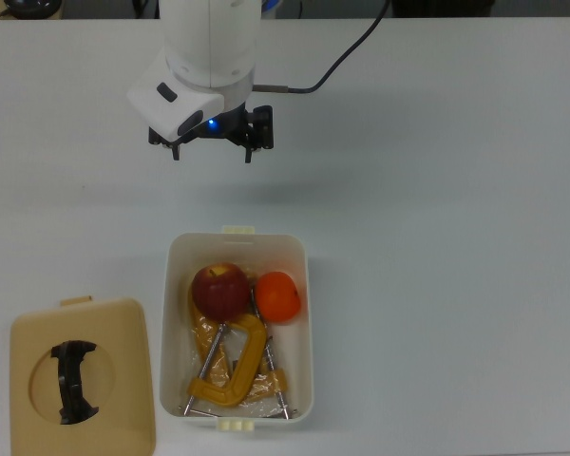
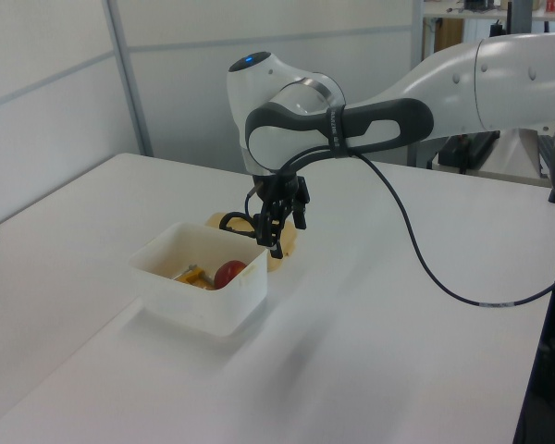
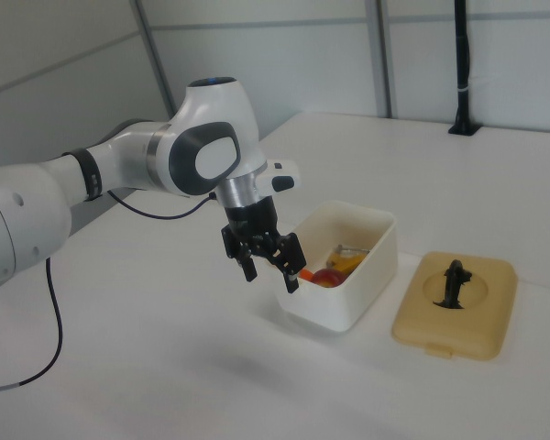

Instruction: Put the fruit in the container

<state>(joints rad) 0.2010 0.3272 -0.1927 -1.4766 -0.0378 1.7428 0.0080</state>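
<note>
The dark red apple [image 1: 220,290] and the orange [image 1: 277,296] lie side by side inside the cream-white container [image 1: 171,285], at its end nearest the arm. In the left view only the apple [image 2: 228,273] shows above the container's wall [image 2: 199,301]. In the right view the apple [image 3: 328,278] peeks over the rim [image 3: 339,298]. My gripper [image 1: 211,150] hangs in the air beyond the container's far short end, toward the top view's top. It is open and holds nothing. It also shows in the left view [image 2: 282,233] and the right view [image 3: 271,273].
Yellow metal clamps [image 1: 230,369] fill the rest of the container. A flat tan lid with a black handle [image 1: 81,380] lies on the table at the top view's lower left. The arm's black cable [image 1: 347,52] trails toward the top view's upper right.
</note>
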